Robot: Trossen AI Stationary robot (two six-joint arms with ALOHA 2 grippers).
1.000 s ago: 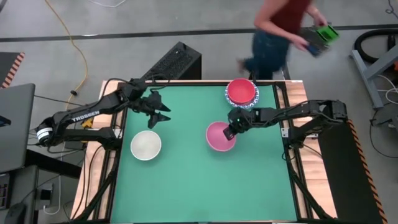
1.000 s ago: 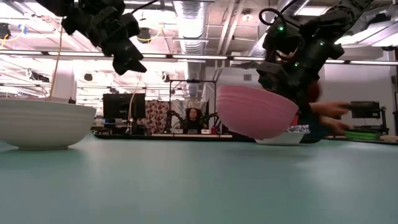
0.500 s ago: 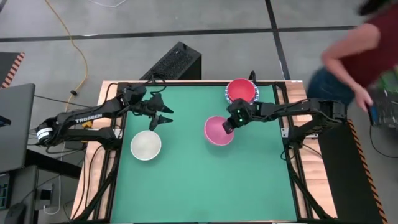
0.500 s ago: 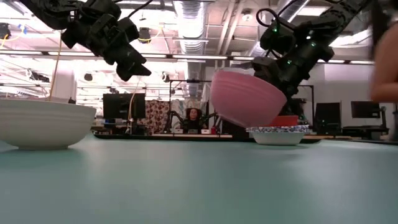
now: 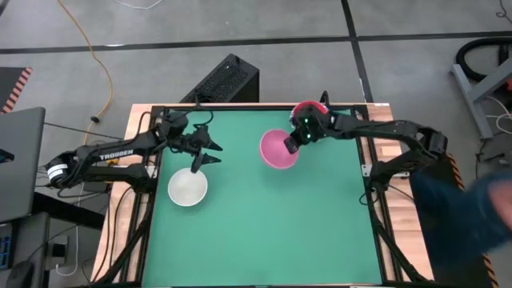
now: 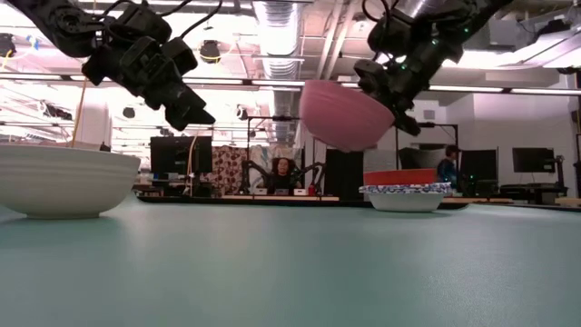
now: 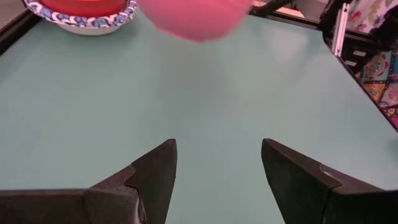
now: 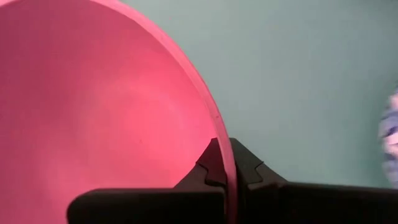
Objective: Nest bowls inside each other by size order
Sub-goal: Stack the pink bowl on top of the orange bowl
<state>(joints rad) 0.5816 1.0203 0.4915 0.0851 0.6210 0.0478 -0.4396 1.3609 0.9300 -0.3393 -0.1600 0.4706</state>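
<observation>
The pink bowl (image 5: 277,150) hangs in the air over the table's far middle, held by my right gripper (image 5: 294,142); it also shows in the low view (image 6: 343,114). Just beyond it a red bowl (image 5: 306,110) sits nested in a white bowl with a blue patterned rim (image 6: 405,194) on the table. A plain off-white bowl (image 5: 187,187) rests on its base at the left. My left gripper (image 5: 205,155) hovers open and empty just beyond the off-white bowl. The other bowls are in view. My right gripper pinches the pink bowl's rim (image 8: 225,167) on the side toward the table's far right, one finger inside the bowl (image 8: 209,163) and one outside (image 8: 250,168). The fingers come slanting down from the right. The bowl hangs tilted, clear of the table.
Bare green table (image 5: 264,232) lies along the near half and between the bowls. A black frame (image 5: 370,172) edges the table. A blurred person (image 5: 472,208) is off the table's right side.
My right gripper has raised the pink bowl from just above the table to well clear of it. It has carried the bowl toward the far edge, closer to the red bowl, still tilted. A person has walked past the far side toward the right.
</observation>
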